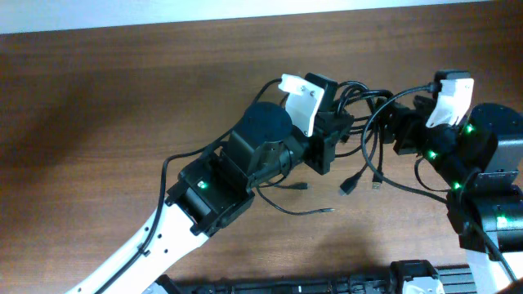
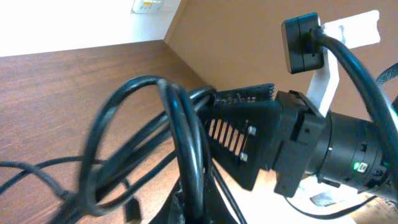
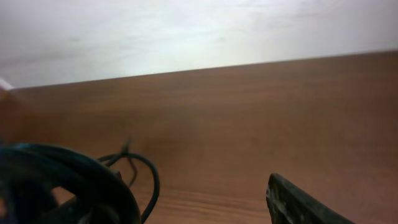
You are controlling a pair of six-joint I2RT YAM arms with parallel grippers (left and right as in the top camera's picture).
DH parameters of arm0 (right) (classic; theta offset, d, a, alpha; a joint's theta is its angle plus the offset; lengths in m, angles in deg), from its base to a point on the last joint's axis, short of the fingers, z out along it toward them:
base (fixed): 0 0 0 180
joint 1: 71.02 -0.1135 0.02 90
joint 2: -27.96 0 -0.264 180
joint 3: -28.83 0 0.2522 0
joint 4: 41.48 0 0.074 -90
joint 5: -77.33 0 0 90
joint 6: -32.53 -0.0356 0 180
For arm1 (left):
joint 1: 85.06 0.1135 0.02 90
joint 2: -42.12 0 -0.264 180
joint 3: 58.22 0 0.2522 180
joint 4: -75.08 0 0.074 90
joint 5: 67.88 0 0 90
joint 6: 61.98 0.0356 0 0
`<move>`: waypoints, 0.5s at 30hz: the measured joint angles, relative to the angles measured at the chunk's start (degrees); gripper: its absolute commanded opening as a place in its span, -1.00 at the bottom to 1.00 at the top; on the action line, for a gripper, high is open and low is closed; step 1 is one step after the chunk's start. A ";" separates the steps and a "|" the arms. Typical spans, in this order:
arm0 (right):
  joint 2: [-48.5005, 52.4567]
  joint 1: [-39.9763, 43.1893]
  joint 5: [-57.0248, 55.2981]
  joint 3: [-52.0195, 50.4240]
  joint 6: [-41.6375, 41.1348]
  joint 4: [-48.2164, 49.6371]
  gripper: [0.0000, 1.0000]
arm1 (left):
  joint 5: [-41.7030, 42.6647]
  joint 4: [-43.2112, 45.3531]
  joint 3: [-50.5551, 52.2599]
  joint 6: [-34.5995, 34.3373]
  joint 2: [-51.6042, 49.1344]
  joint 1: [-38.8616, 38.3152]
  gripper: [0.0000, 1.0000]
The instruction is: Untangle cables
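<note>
Brown wooden table (image 1: pixel 122 98) under everything. Left pincer (image 1: pixel 331 135) and right pincer (image 1: pixel 398 124) face each other toward the table's far side, close together. Black cables (image 1: pixel 364 139) are bunched in loops between them, touching the left pincer's front. Blurred loops crowd both wrist views and hide the fingers, so cannot tell whether the left pincer, which is shut, grips; the right pincer is partly open. Two plug ends (image 1: pixel 347 186) sit just below the bunch. A thin cable tail (image 1: pixel 315 212) lies nearer the front edge.

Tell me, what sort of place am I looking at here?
Probably a robotics lab bench: a left arm and right arm meet over a wooden table by a pale wall, with tangled black cables between them.
</note>
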State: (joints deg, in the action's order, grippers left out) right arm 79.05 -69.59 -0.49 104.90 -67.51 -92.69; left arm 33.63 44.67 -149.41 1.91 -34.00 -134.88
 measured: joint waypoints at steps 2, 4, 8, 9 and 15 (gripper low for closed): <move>-0.04 -0.02 -3.08 0.02 -1.62 -0.76 0.44 | -0.87 -0.09 0.09 0.42 -0.17 -0.11 -1.00; -0.13 -0.02 -5.84 0.02 -2.69 -1.42 0.51 | -2.95 -0.96 0.09 0.66 -0.17 -0.31 -1.00; -0.68 -0.04 -10.82 0.02 -4.28 -2.58 0.61 | -7.85 -3.04 0.09 0.87 -0.07 -0.70 -1.00; -0.81 -0.04 -12.17 0.02 -4.83 -2.84 0.62 | -9.40 -3.41 0.09 0.87 0.13 -0.81 -1.00; -0.92 0.07 -19.52 0.02 -6.43 -2.89 0.75 | -17.90 -5.29 0.09 1.14 4.85 -1.01 -1.00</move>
State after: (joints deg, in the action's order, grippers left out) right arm 78.14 -69.52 -20.00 104.92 -73.94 -95.57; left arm 15.72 39.39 -149.32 3.05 -29.14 -135.89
